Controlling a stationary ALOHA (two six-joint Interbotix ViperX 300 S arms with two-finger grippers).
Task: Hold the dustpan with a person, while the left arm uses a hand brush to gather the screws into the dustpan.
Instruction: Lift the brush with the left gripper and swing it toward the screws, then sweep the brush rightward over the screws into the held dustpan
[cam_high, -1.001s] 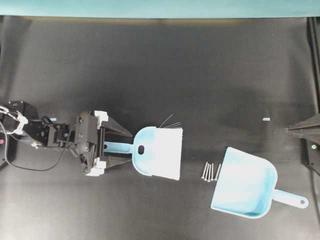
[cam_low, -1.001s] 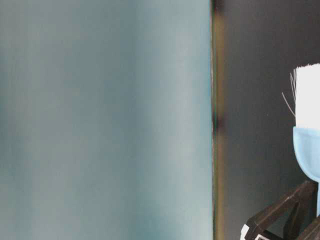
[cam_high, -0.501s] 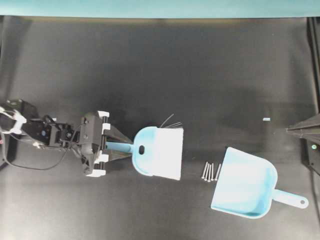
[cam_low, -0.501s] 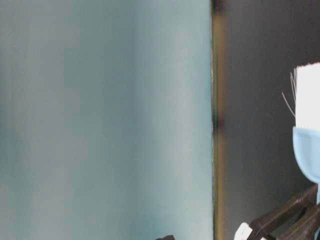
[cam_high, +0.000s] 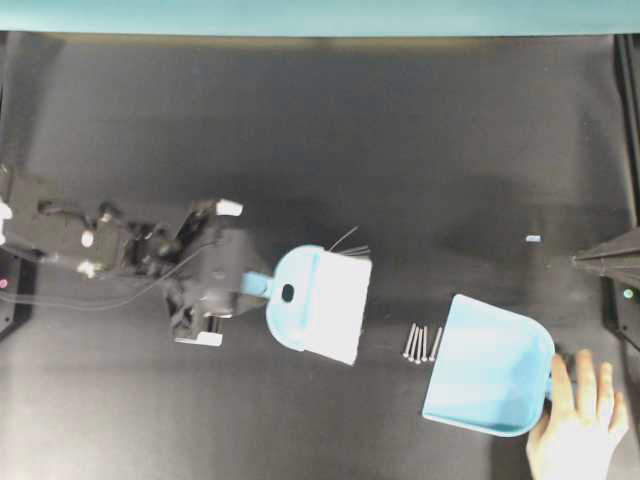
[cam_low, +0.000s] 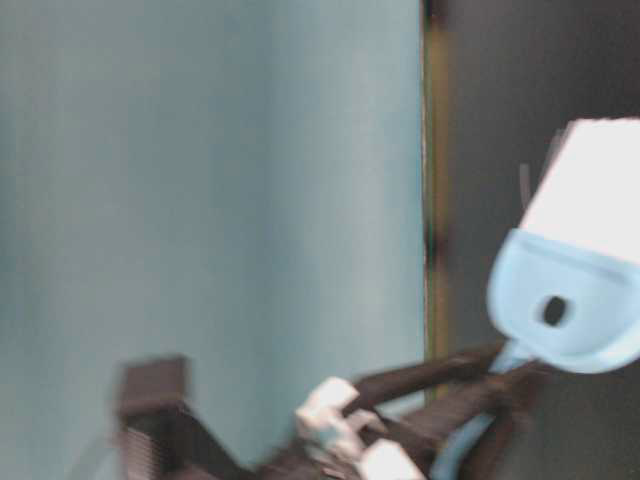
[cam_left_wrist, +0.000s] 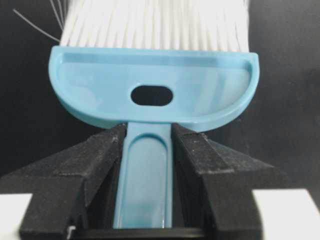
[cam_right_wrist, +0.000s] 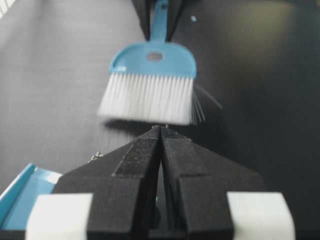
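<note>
L gripper (cam_left_wrist: 145, 165): clamped on brush (cam_high: 318, 305) handle.
R gripper (cam_right_wrist: 161, 131): jaws together, holds nothing.
Screws (cam_high: 421, 342): btwn bristles & pan (cam_high: 490, 365) mouth.
Hand (cam_high: 577, 425): at pan handle.

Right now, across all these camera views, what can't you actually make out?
- Dustpan handle: overhead, the person's hand covers it; the grip itself is hidden.
- Screws: overhead they are too small to count surely; the right wrist view shows only specks beside the right gripper.
- Left gripper and hand brush: the table-level view is motion-blurred.
- Brush bristle tips: cut off by the left wrist view's top edge.
</note>
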